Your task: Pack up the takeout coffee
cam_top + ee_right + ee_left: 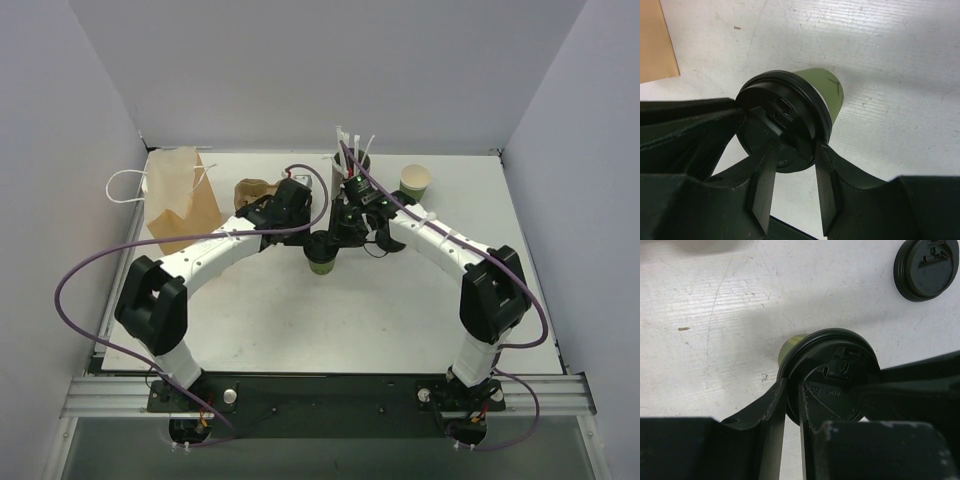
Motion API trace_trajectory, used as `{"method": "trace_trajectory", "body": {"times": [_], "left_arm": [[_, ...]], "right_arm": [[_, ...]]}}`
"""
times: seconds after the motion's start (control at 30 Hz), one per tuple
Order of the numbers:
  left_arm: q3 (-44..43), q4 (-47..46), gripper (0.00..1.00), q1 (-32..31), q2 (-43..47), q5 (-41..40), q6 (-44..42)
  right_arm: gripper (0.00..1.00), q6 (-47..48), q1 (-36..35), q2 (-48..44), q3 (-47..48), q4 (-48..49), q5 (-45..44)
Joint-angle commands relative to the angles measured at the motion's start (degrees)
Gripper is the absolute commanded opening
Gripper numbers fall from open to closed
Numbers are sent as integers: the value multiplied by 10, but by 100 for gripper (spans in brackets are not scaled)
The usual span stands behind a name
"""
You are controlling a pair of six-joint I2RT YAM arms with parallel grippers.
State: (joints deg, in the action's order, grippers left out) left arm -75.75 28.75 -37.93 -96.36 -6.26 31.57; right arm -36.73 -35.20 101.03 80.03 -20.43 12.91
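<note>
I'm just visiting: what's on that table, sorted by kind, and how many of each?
Green paper cups: 2 (lidded cup, open cup)
Round black plastic lids: 2 (lid on the cup, loose lid)
Brown paper bag with white handles: 1
Grey straw holder: 1
Crumpled brown paper item: 1
Total: 7, leaving out the white straws, too thin to count

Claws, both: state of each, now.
Left claw: closed on the takeout coffee, at its top edge.
Right claw: around the same cup's top; open or gripping cannot be told.
</note>
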Motion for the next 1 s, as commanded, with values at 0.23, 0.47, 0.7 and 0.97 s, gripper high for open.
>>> {"method": "trace_trajectory", "body": {"times": [0.23,0.47,0.7,0.97], "left_arm": [[-69,61,30,-1,-45,31,-52],[-93,69,38,6,-42,38,-59],[-113,75,43,17,-33,42,-61],[-108,83,42,24,-5,49,-44]], "right_arm": [[35,-32,-36,7,7,-101,19],[36,-24,-29,-3,36,-110,8],[37,-13,-20,-4,73,-122,6],[36,19,-7,-5,98,-143,-26]]}}
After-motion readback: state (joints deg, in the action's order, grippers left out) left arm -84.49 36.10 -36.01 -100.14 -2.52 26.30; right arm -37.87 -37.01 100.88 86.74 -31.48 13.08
